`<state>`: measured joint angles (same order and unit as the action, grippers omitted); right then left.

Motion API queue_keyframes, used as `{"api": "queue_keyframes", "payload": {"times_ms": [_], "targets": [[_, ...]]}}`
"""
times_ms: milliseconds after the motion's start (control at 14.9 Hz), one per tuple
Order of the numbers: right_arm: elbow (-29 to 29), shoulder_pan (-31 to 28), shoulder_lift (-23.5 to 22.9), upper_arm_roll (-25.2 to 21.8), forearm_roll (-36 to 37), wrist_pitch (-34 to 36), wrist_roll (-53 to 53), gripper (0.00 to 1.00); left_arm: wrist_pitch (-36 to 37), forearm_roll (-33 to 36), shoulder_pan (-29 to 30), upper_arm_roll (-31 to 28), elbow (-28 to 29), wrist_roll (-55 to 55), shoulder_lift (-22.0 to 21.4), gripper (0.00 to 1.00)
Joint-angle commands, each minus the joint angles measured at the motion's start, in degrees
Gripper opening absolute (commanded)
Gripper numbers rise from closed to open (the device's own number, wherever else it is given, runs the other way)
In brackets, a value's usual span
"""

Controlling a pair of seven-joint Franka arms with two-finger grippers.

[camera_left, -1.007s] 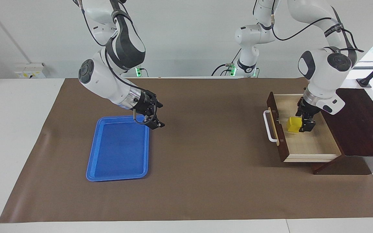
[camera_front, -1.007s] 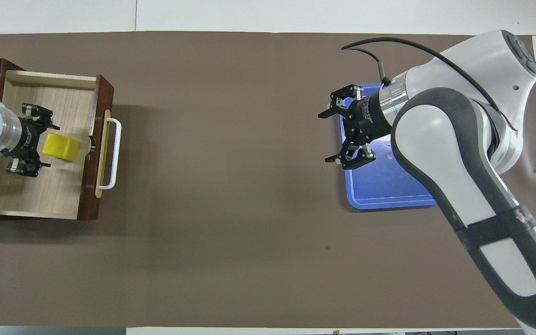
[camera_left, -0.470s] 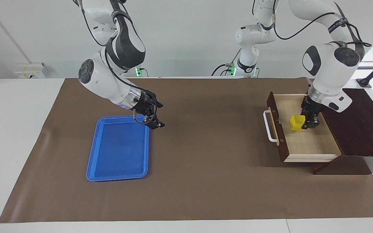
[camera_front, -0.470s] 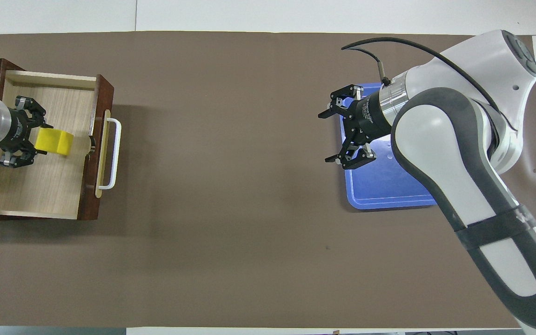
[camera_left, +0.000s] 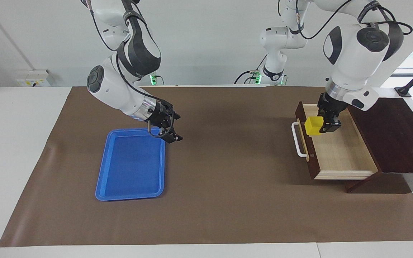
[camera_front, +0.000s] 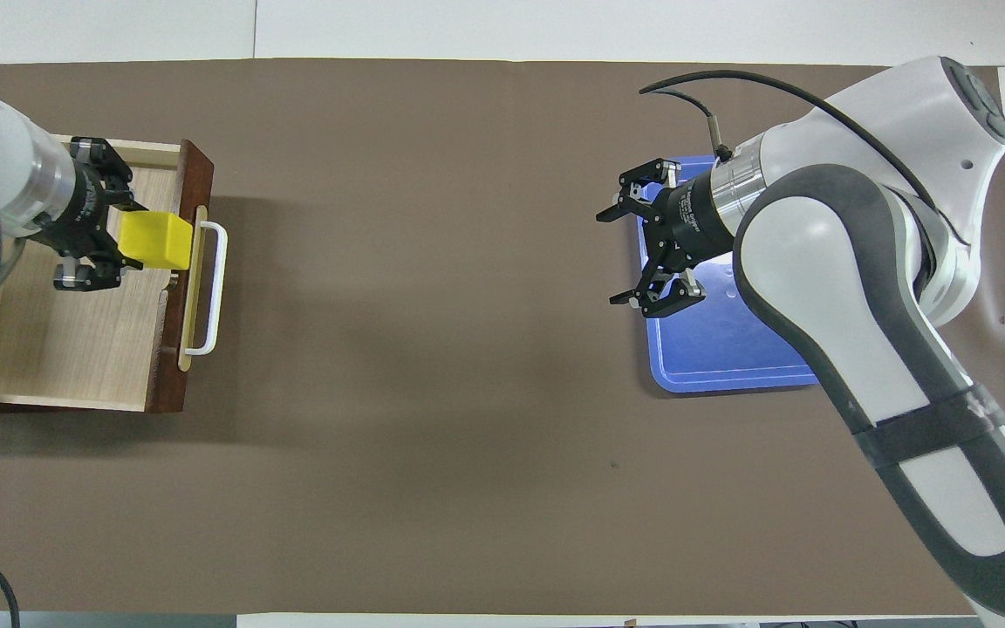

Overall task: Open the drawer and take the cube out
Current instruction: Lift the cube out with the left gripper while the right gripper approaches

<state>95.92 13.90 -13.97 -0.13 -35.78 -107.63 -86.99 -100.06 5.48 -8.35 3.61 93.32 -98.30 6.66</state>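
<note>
Laid over the white table (camera_left: 20,161), a brown mat (camera_left: 228,200), with the work spread to its two ends. At the left arm's end, a dark wooden box (camera_left: 400,139) with its drawer (camera_left: 339,157) pulled well out toward the middle of the mat, pale floor bare, white handle (camera_left: 297,140) on the front panel; already open, judging by that, so only the taking-out left to finish. Toward the right arm's end, a flat blue tray (camera_left: 131,168) lying with its long side running away from the robots, probably waiting as the place to set things down. Over the tray's edge nearest the middle of the mat, the right gripper (camera_left: 172,134), fingers spread wide and holding nothing, arm waiting. Above the drawer's inside, just short of the front panel, and clear of the floor, the left gripper (camera_left: 326,123), fingers pinching the cube (camera_left: 313,126) from two opposite sides, held up high enough to pass over the front panel, it seems. Yellow cube level or nearly so, one face turned toward the handle, sticking out from the fingers toward the middle of the table; no long axis to speak of, all sides about equal.
</note>
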Motion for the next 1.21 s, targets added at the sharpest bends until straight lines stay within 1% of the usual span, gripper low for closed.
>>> {"api": "queue_keyframes", "payload": {"times_ms": [0, 134, 269, 403, 537, 604, 940, 1142], "targets": [[0.8, 0.1, 0.6, 0.2, -0.1, -0.7, 1.6, 1.0, 0.7, -0.7, -5.0, -0.5, -1.0, -13.9, 0.9, 0.0], [0.1, 1.6, 0.0, 0.2, -0.1, -0.8, 1.8, 1.0, -0.2, -1.0, -9.1, -0.5, -0.6, -19.3, 0.6, 0.0], [-4.7, 2.4, -3.5, 0.3, -0.2, -0.2, 1.6, 1.0, -1.4, -4.5, -11.6, -0.5, -0.4, -23.5, 0.6, 0.0], [-9.7, 3.9, -7.3, 0.3, -0.8, -0.1, -0.1, 1.0, -2.7, -4.7, -14.9, -0.6, 0.8, -24.3, 0.3, 0.0], [-14.2, 5.4, -10.4, 0.3, -0.9, -0.5, -2.4, 1.0, -4.3, -4.7, -17.0, -0.5, 1.8, -24.4, 0.2, 0.0], [-15.4, 5.6, -11.2, 0.3, -1.0, -0.5, -3.3, 1.0, -4.5, -4.8, -17.5, -0.5, 1.6, -24.7, 0.6, 0.0], [-15.2, 7.9, -11.1, 0.4, -1.1, -1.8, -4.7, 1.0, -5.3, -5.3, -18.0, -0.7, 1.2, -30.2, 2.9, 0.0], [-14.8, 9.9, -11.0, 0.3, -0.6, -1.8, -5.1, 1.0, -6.1, -5.0, -18.2, -0.7, 1.3, -33.2, 3.3, 0.0]]}}
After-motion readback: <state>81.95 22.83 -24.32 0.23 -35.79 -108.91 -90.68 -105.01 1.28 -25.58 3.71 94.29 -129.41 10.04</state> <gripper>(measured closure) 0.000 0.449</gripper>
